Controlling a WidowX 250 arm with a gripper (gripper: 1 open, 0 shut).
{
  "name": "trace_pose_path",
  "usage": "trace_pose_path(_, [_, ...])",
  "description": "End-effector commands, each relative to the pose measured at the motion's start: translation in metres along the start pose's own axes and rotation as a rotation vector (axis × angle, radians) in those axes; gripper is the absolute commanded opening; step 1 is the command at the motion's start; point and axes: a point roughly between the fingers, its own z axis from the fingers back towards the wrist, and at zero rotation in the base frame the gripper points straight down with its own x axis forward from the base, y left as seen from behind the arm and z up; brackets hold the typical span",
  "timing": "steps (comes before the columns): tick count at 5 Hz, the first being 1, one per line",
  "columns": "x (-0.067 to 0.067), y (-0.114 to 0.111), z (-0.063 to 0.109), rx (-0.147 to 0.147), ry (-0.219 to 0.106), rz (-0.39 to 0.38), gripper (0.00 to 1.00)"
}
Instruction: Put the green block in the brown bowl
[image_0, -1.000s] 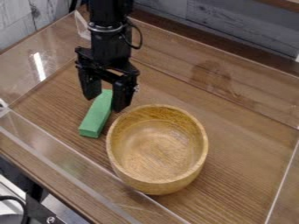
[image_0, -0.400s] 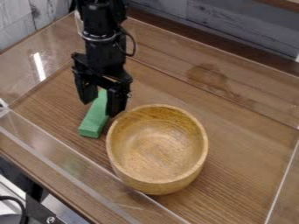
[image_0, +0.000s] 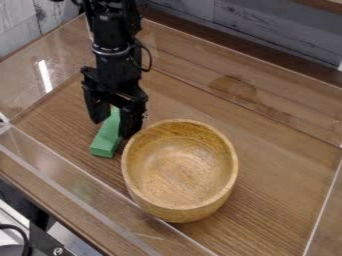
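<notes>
**Open gripper settles over the green block**

Over the last second the gripper (image_0: 115, 112) has slid left and dropped, and its jaws now stand wide apart, straddling the far end of the green block (image_0: 107, 138). A second ago it hung a little higher and further right, with the block's upper end showing between the fingers; now the fingers reach lower around that end. The block itself has not moved: it lies flat on the wooden table (image_0: 254, 110), at about ten o'clock from the brown bowl (image_0: 181, 168), just beside the rim. Whether the fingers touch the block yet I cannot tell. The bowl is empty.

For the task, this looks like the end of the approach. The likely next move is to close on the block, lift, and carry it right over the rim.
</notes>
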Motion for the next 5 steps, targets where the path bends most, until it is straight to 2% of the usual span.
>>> trace_pose_path(1, [0.002, 0.007, 0.002, 0.015, -0.027, 0.003, 1.0])
trace_pose_path(3, [0.002, 0.011, -0.006, 0.015, -0.025, -0.011, 1.0])
trace_pose_path(4, [0.002, 0.012, -0.008, 0.014, -0.025, -0.017, 0.0])
trace_pose_path(5, [0.002, 0.013, -0.007, 0.013, -0.025, -0.023, 0.0])
